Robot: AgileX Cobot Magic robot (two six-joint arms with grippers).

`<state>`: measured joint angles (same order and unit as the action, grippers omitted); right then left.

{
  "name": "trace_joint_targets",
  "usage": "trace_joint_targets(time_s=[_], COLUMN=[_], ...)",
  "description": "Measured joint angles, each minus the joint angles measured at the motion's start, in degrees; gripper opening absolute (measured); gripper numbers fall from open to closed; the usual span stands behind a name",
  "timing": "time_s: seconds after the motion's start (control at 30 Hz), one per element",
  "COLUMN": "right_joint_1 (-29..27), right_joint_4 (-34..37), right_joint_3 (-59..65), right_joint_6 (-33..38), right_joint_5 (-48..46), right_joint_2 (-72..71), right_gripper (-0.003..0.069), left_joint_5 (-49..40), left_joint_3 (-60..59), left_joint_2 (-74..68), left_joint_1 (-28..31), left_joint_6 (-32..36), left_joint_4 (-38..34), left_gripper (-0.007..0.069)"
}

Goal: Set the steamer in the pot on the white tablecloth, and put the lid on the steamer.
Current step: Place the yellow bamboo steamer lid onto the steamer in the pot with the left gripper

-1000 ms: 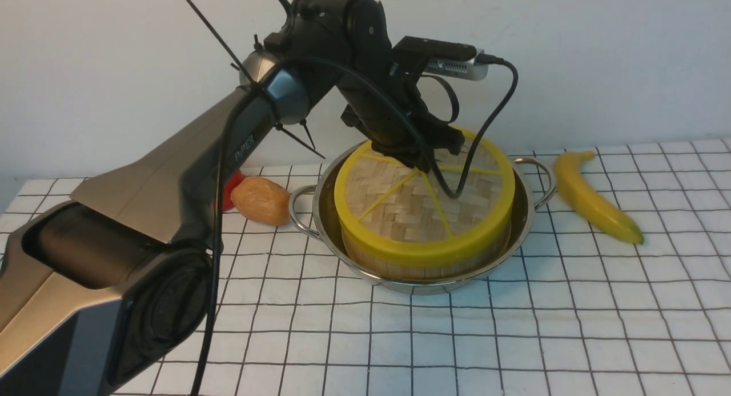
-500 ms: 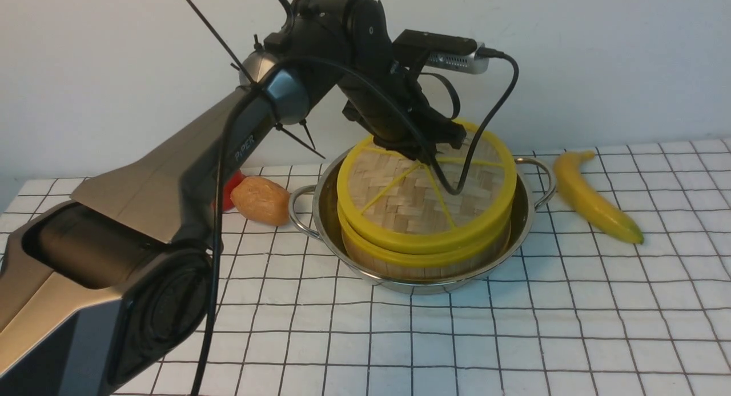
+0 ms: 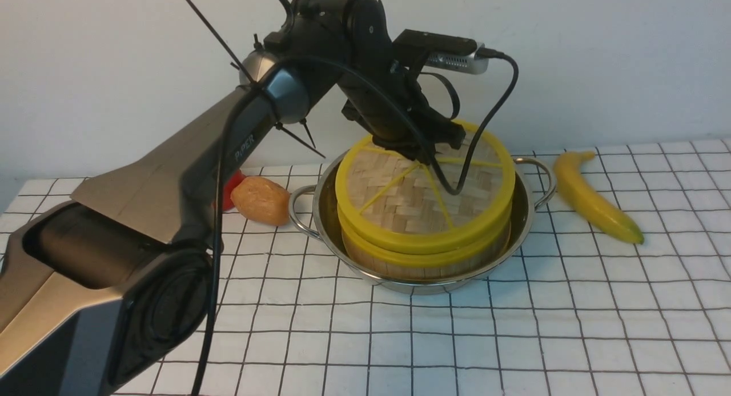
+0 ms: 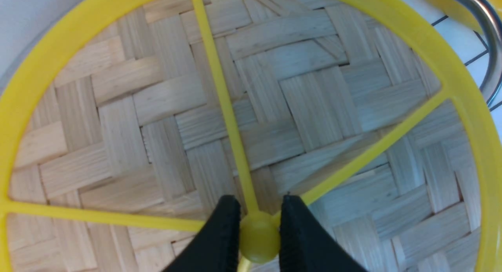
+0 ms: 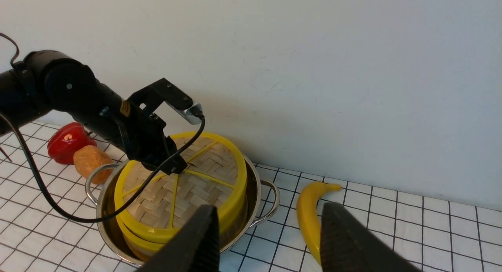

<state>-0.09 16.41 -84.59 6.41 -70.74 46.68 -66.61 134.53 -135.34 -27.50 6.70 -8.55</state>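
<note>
On the white black-gridded tablecloth by a pale wall, the shiny steel pot holds the yellow-rimmed bamboo steamer; left gripper pinches the woven yellow-spoked lid atop it, right gripper spread wide, empty.

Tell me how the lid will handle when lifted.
Probably stiff: the lid is woven bamboo slats inside a solid yellow rim with spokes. Likely light, being a thin disc. Pinched only at its small centre knob by the left gripper, it may tilt or swivel.
</note>
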Motion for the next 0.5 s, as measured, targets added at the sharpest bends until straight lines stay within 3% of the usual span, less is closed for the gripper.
trace_joint_targets(time_s=[0.5], right_joint_1=[0.0], right_joint_4=[0.0], right_joint_3=[0.0], right_joint_6=[0.0], right_joint_5=[0.0], right_joint_2=[0.0], right_gripper=[0.0366], left_joint_5=[-3.8], left_joint_3=[7.0], left_joint_2=[-0.2], left_joint_1=[-0.1], left_joint_6=[-0.5], left_joint_4=[0.5], left_gripper=[0.0120])
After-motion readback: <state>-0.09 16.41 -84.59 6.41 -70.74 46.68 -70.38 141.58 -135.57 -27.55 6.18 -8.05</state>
